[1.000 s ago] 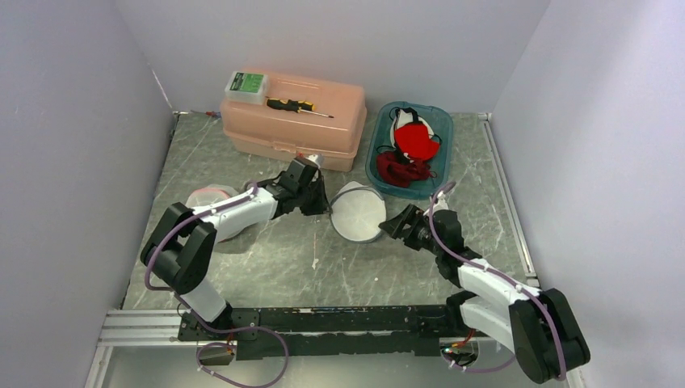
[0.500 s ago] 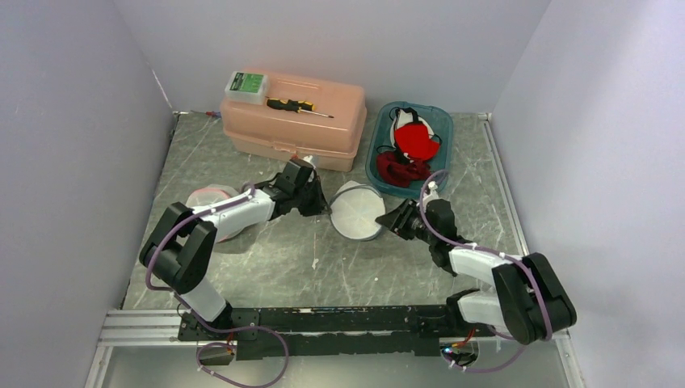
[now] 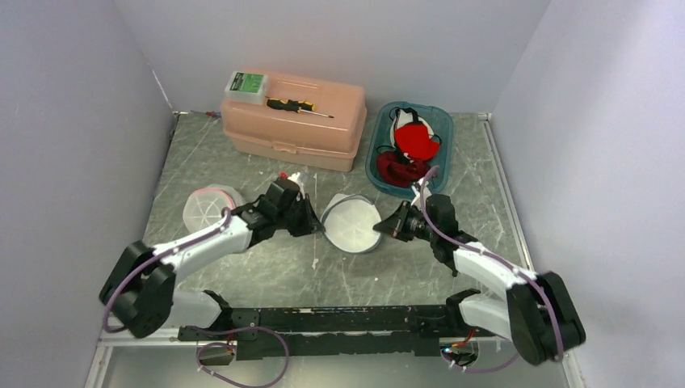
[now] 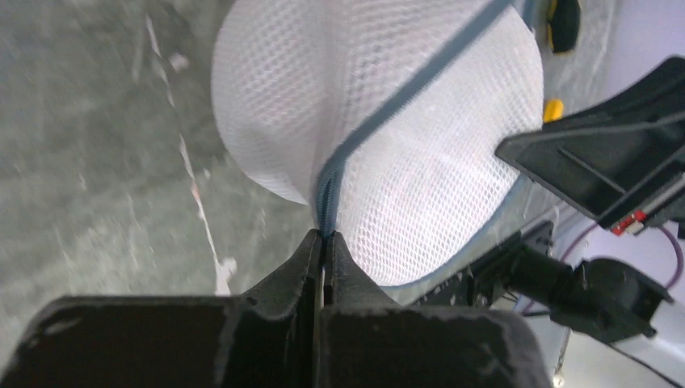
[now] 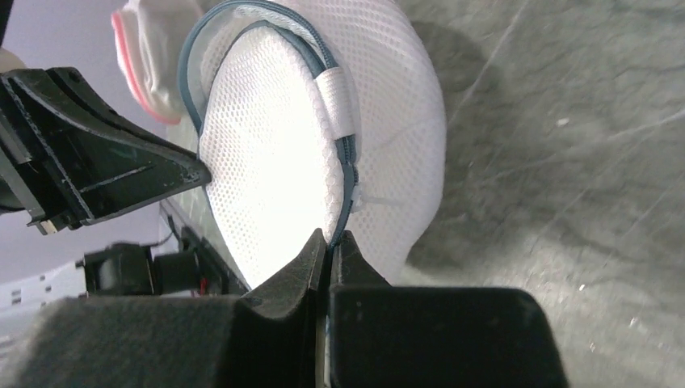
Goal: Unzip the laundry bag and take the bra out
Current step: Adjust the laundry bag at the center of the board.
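The laundry bag [image 3: 353, 224] is a round white mesh pouch with a blue-grey zipper, held on edge between both grippers near the table's middle. My left gripper [image 3: 317, 229] is shut on the zipper seam [image 4: 363, 129] at the bag's left rim, jaws pressed together [image 4: 325, 237]. My right gripper [image 3: 381, 229] is shut on the blue zipper edge [image 5: 349, 162] at the right rim, fingertips together [image 5: 330, 236]. A white fabric tab [image 5: 338, 101] covers the zipper a little farther along. The bra is hidden; the mesh [image 5: 275, 162] shows nothing inside.
A second mesh pouch with pink trim [image 3: 208, 206] lies left of the left arm. A salmon toolbox [image 3: 292, 121] stands at the back, with a screwdriver [image 3: 299, 105] and a green box [image 3: 245, 84] on it. The teal bin [image 3: 440, 129] at the back right holds red and white garments [image 3: 413, 144].
My right gripper has shut on the bag's right rim. The left arm has drawn back toward the front, and the bag has come nearer with it.
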`<control>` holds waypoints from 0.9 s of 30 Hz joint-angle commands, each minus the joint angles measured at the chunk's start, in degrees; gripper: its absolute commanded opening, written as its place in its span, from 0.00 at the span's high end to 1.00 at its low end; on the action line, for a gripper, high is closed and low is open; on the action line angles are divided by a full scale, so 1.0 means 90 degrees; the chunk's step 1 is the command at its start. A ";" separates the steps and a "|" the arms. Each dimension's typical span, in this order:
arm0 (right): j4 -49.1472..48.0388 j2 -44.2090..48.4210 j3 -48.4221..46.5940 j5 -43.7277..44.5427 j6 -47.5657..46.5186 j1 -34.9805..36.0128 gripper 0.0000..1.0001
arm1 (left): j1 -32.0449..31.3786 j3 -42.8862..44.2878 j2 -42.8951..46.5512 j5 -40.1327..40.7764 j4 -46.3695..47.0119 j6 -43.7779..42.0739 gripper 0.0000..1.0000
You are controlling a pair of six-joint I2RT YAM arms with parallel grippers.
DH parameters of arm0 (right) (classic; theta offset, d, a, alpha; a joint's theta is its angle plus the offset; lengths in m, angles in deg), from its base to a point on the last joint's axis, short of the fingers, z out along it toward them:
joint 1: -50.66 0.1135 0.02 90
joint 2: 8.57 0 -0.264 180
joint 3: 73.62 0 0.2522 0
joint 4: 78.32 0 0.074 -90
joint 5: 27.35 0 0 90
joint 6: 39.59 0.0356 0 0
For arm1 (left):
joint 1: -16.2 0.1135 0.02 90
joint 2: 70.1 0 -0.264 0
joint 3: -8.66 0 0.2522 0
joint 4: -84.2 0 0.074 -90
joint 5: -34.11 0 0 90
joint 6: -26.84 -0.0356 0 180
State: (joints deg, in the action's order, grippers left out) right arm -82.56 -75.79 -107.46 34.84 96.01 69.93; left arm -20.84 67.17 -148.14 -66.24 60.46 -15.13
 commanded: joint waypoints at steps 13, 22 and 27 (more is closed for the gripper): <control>0.3145 0.1131 -0.0165 0.0833 -0.0833 0.1082 1.00 | -0.1484 -0.0522 0.1304 0.1587 -0.1244 0.0411 0.97; 0.2043 0.0608 -0.0297 0.0959 0.0095 0.1157 1.00 | -0.1481 0.0259 0.1879 0.2768 -0.2385 -0.0322 0.32; 0.1392 0.0710 -0.0096 0.0942 0.0150 0.1170 1.00 | -0.1488 0.0436 0.1648 0.2703 -0.1944 -0.0714 0.30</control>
State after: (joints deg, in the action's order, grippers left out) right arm -62.25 -70.37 -108.94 42.01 95.71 80.29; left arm -34.24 68.24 -131.83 -43.92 41.60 -17.27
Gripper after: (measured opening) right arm 0.029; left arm 0.708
